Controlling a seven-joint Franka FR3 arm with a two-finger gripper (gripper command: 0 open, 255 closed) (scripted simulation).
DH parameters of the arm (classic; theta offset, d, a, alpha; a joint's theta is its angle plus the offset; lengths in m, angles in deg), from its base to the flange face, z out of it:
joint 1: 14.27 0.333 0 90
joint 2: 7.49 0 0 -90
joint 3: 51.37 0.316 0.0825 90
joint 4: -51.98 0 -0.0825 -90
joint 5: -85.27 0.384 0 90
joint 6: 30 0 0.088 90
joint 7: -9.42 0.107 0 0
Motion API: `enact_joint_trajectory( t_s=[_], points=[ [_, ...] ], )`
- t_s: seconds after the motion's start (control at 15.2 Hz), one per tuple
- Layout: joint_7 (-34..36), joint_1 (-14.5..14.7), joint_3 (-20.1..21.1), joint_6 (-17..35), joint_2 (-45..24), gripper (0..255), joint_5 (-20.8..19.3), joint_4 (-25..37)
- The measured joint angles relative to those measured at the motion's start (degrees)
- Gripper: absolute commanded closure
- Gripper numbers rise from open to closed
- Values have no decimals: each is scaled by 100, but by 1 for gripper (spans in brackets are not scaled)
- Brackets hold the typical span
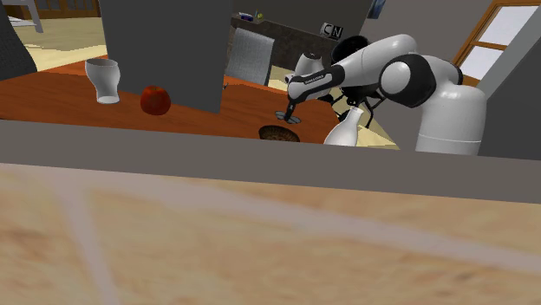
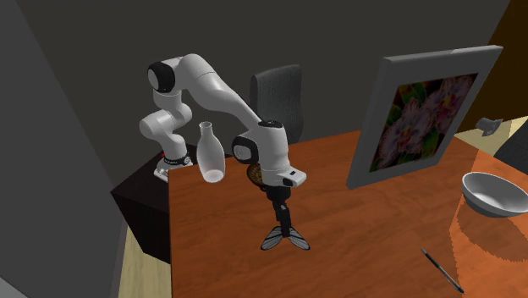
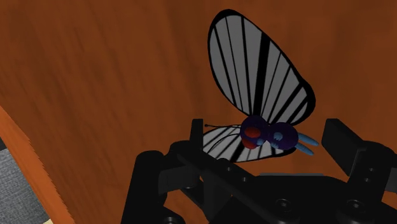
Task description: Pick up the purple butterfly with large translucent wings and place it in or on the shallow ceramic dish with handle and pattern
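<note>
A butterfly [image 3: 273, 135] with a purple body and grey, dark-striped wings lies on the brown wooden table [image 2: 372, 220]. My black gripper [image 3: 266, 127] hangs straight down over it, open. One finger stands on either side of the body and neither touches it. In the second exterior view the gripper [image 2: 282, 218] is right above the butterfly [image 2: 284, 239], near the table's front edge. A small dark patterned dish [image 1: 279, 134] sits on the table just beside the gripper [image 1: 290, 113]. In the second exterior view the dish [image 2: 253, 174] is partly hidden behind the arm.
A white vase [image 2: 211, 152] stands by the dish. A framed flower picture [image 2: 423, 114] stands upright mid-table, with a grey bowl [image 2: 495, 193] and a pen [image 2: 442, 271] beyond it. A glass [image 1: 104, 80] and a red round object [image 1: 155, 100] sit at the far end.
</note>
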Motion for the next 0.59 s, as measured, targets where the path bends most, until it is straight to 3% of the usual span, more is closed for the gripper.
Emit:
enact_joint_trajectory(
  t_s=[0.2,0.26,0.59],
  points=[
    [-1,-1,0,4,-3,0,0,1],
    [-1,-1,0,4,-3,255,0,0],
    [-2,-5,-5,5,4,255,-2,2]
  ],
)
